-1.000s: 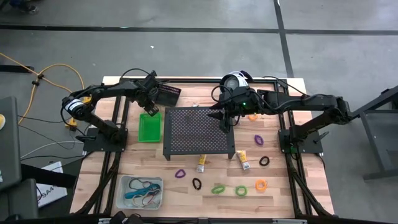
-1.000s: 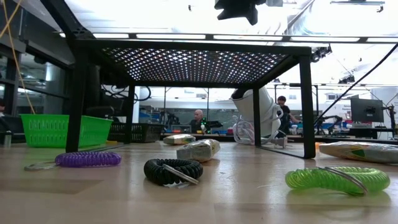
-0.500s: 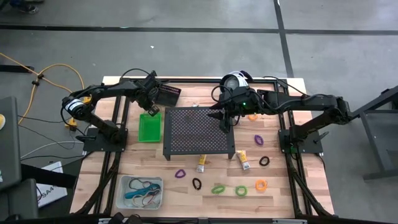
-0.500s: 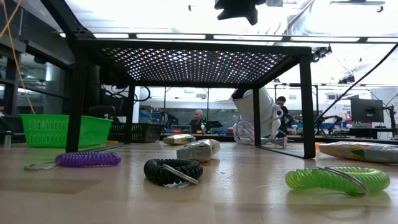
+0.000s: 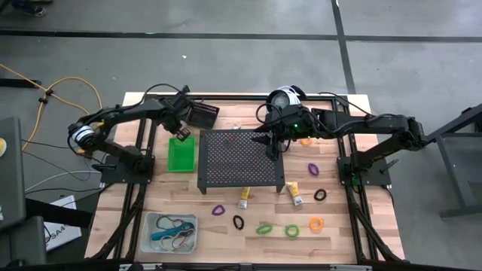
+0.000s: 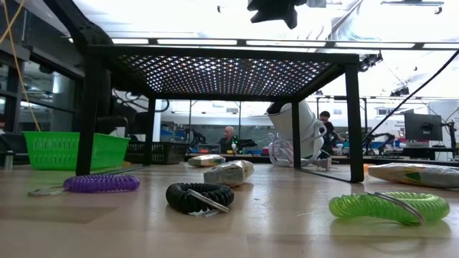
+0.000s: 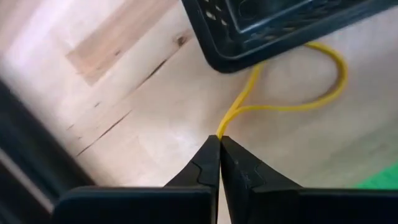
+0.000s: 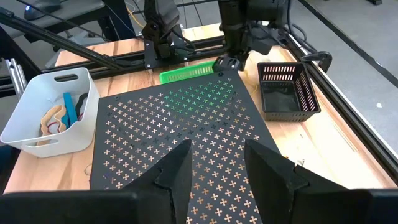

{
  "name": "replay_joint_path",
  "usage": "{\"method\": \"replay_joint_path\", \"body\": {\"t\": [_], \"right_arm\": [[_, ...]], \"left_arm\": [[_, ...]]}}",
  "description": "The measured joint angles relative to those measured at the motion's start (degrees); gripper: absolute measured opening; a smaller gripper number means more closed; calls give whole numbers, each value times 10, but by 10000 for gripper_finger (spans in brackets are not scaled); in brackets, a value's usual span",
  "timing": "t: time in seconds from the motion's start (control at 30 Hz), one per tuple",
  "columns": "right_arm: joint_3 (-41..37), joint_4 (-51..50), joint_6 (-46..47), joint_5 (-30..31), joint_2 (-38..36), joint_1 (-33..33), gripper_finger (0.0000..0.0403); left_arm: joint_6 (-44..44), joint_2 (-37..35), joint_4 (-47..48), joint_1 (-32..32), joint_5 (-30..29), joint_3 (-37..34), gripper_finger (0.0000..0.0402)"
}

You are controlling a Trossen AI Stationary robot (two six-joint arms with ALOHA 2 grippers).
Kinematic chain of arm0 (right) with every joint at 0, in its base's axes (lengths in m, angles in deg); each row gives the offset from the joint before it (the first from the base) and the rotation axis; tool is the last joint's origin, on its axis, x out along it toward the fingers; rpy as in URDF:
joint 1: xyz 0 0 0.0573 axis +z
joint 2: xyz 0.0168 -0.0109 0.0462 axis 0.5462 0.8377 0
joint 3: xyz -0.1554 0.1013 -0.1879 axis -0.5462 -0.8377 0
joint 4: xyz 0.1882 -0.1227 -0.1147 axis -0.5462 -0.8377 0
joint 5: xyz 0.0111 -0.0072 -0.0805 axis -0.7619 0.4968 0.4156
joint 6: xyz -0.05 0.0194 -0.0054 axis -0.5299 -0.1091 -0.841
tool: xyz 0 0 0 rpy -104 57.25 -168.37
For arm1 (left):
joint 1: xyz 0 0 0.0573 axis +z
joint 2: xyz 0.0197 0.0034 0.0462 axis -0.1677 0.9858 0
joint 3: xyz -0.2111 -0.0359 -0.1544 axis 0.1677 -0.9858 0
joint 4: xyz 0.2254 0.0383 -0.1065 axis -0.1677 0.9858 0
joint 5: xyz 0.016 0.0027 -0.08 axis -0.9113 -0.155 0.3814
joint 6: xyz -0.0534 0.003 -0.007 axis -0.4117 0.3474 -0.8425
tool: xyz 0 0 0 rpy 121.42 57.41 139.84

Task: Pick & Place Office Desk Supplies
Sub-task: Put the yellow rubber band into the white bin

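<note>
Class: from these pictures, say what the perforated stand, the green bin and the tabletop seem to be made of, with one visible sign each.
Perforated stand: probably sheet metal, matte black; thin flat plate punched with regular holes.
Green bin: likely plastic, bright and slightly translucent; moulded lattice walls in the low view.
Tabletop: wood, pale and smooth; jointed strips with visible grain.

Green bin (image 5: 180, 154); black cross-perforated stand (image 5: 239, 159); yellow band (image 7: 292, 93); purple loop (image 6: 100, 183).
</note>
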State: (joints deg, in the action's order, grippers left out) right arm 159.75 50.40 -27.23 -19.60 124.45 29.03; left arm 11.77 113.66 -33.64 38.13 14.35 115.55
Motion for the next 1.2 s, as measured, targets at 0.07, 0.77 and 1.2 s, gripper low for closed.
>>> {"method": "replay_joint_path", "body": {"t": [0.07,0.77,1.2], "right_arm": [[0,0,0,0,0,0,135],[0,0,0,0,0,0,135],[0,0,0,0,0,0,135]], "left_arm": [[-10,-17,7,-9,-16,0,0],[-128,-157,92,-129,-182,1,0],[-132,-281,94,-184,-189,3,0]]}}
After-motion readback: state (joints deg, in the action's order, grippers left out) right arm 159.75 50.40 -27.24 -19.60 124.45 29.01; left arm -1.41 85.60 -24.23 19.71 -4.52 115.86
